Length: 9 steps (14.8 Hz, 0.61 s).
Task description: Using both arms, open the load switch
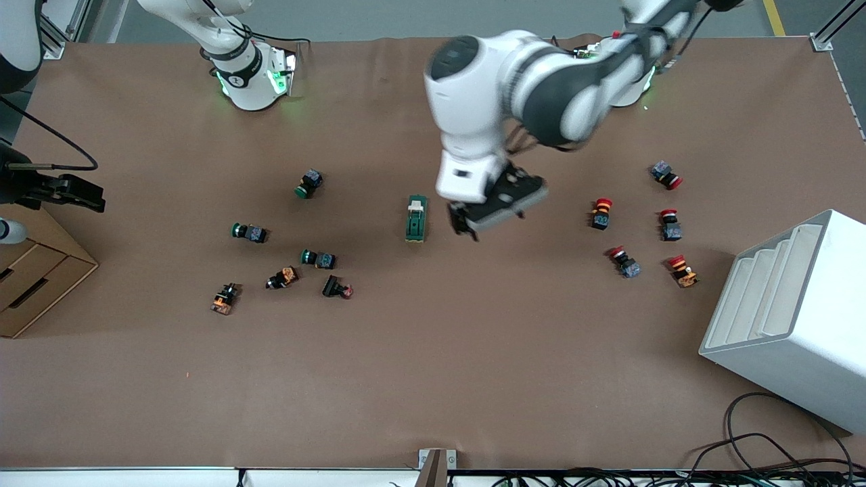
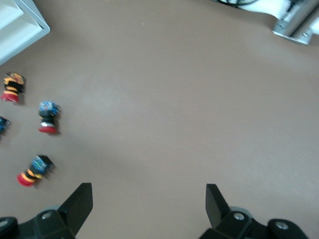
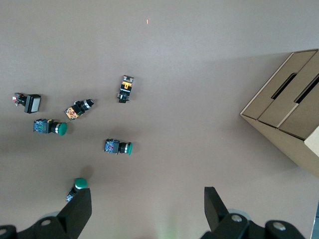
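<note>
Left pincer (image 1: 467,223) hangs open just beside the load switch (image 1: 416,218).

The load switch lies flat on the brown tabletop (image 1: 433,379), near its middle, with nothing touching it. The right pincer (image 3: 147,209) is open too, waiting up high over the tabletop, near the cardboard box (image 1: 34,277), well apart from the load switch.

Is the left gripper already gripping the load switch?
No. In the front view the left gripper hangs empty above the table beside the load switch, fingers apart, not touching it.
</note>
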Motion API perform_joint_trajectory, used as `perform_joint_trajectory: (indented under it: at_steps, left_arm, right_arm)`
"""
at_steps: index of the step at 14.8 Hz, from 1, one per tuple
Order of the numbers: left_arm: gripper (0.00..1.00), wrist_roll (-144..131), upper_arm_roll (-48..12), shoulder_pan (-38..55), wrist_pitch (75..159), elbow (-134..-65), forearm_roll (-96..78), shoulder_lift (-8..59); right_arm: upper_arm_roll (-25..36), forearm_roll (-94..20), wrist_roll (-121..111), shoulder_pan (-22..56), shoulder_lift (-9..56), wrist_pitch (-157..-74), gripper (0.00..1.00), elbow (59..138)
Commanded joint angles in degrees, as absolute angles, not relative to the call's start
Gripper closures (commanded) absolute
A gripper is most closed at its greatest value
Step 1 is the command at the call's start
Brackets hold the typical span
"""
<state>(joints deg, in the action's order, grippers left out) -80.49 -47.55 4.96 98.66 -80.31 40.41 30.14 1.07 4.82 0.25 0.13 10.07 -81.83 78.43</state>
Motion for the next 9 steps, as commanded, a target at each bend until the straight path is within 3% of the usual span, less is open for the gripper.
perform_joint_trajectory:
  at_steps: [1,3,6,9]
  left_arm:
    - [0.00,-72.5,-48.0,-0.2,98.1,-78.1,36.4,28.8]
    - [0.00,-64.9,-46.5,-3.1,98.1,-77.3,30.2,26.1]
    - [0.00,-52.0,-33.7,-3.0,98.1,-77.4,16.7,19.2]
    - [0.00,-38.4,-24.6,-3.1,96.2,-78.3,9.2,13.8]
  right_arm:
    - [0.6,-0.7,-0.6,-3.8,9.1,-81.7,0.00,78.9]
    - [0.3,-0.7,-0.7,-4.2,9.2,-81.7,0.00,78.8]
    - [0.3,0.5,-0.7,-3.8,9.3,-81.6,0.00,78.1]
    - [0.3,0.3,-3.7,-3.7,9.3,-81.7,0.00,77.9]
